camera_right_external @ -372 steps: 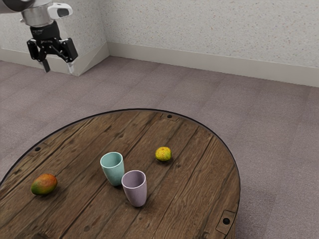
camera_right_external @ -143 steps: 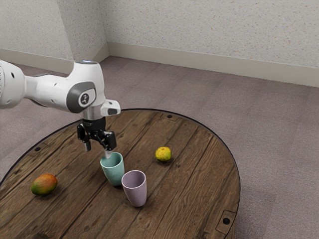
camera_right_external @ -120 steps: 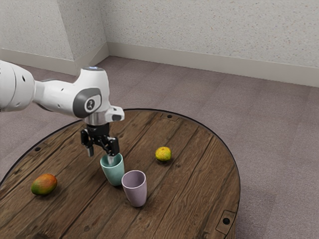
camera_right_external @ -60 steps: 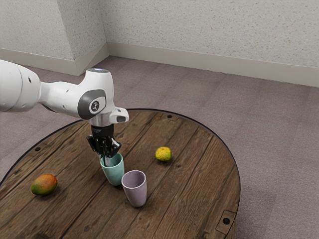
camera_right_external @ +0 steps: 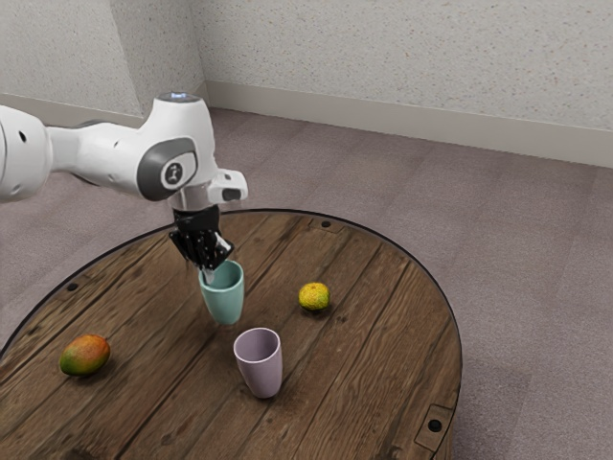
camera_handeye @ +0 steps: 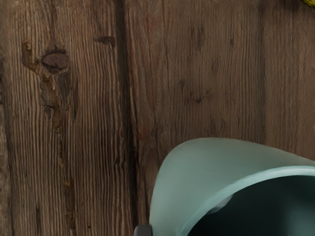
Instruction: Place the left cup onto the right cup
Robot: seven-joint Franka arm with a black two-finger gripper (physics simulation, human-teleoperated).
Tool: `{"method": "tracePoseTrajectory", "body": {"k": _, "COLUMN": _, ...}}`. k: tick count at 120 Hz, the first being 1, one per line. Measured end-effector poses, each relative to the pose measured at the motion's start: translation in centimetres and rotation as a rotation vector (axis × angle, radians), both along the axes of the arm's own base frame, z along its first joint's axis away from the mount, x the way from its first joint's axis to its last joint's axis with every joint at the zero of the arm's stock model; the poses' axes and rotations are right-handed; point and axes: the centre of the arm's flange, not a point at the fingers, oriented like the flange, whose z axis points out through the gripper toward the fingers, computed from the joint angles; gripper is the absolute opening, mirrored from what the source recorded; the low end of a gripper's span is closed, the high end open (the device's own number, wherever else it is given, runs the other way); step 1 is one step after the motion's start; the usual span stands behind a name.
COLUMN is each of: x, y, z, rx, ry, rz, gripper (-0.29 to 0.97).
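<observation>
Above the round wooden table (camera_right_external: 383,316), the black gripper (camera_right_external: 210,271) is clenching the wall of the teal cup (camera_right_external: 222,293) near its rim, with one finger reaching inside the mouth and the other pressing from outside. The teal cup is hanging upright with its mouth up, and its base appears to be floating just clear of the boards. The white arm (camera_right_external: 105,158) is coming in from the exterior view's left and bending down over it.

The lilac cup (camera_right_external: 259,361) is standing upright on the table, mouth open upward. It is sitting nearer the camera and slightly toward the exterior view's right of the held cup, apart from it. A yellow fruit (camera_right_external: 313,296) is lying on the wood to the exterior view's right of the teal cup, near it but not touching, and beyond the lilac cup. A mango (camera_right_external: 84,355) is resting well apart toward the table's edge on the exterior view's left.

Seen from the wrist camera, the teal cup (camera_handeye: 216,177) is looming just under the hand, with the table (camera_handeye: 74,123) and its dark grain showing past the rim.
</observation>
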Motion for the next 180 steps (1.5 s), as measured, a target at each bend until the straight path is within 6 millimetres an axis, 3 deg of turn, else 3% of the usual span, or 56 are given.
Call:
{"method": "tracePoseTrajectory", "body": {"k": 9, "x": 0.1, "y": -0.3, "z": 2.1, "rx": -0.001, "ry": -0.022, "rz": -0.005, "gripper": -0.1}}
{"method": "tracePoseTrajectory", "body": {"k": 41, "x": -1.0, "y": -2.7, "z": 6.2, "rx": -0.011, "ry": -0.045, "rz": -0.047, "gripper": -0.11}}
{"method": "tracePoseTrajectory", "body": {"k": 59, "x": -1.4, "y": -5.2, "z": 7.5, "rx": -0.017, "ry": -0.049, "rz": -0.09, "gripper": -0.11}}
{"method": "tracePoseTrajectory", "body": {"k": 83, "x": -2.2, "y": -9.9, "z": 8.0, "rx": -0.028, "ry": -0.041, "rz": -0.171, "gripper": -0.11}}
{"method": "tracePoseTrajectory", "body": {"k": 113, "x": -6.1, "y": -14.9, "z": 8.1, "rx": -0.025, "ry": -0.008, "rz": -0.271, "gripper": -0.11}}
{"method": "tracePoseTrajectory", "body": {"k": 121, "x": -6.8, "y": -14.4, "z": 7.9, "rx": -0.023, "ry": -0.002, "rz": -0.263, "gripper": -0.11}}
{"method": "tracePoseTrajectory", "body": {"k": 139, "x": -7.1, "y": -9.6, "z": 8.0, "rx": -0.019, "ry": -0.003, "rz": -0.172, "gripper": -0.11}}
{"method": "tracePoseTrajectory", "body": {"k": 163, "x": -7.5, "y": -10.0, "z": 8.0, "rx": -0.019, "ry": -0.003, "rz": -0.18, "gripper": -0.11}}
{"method": "tracePoseTrajectory", "body": {"k": 180, "x": -7.2, "y": -10.3, "z": 6.7, "rx": -0.023, "ry": 0.02, "rz": -0.181, "gripper": -0.11}}
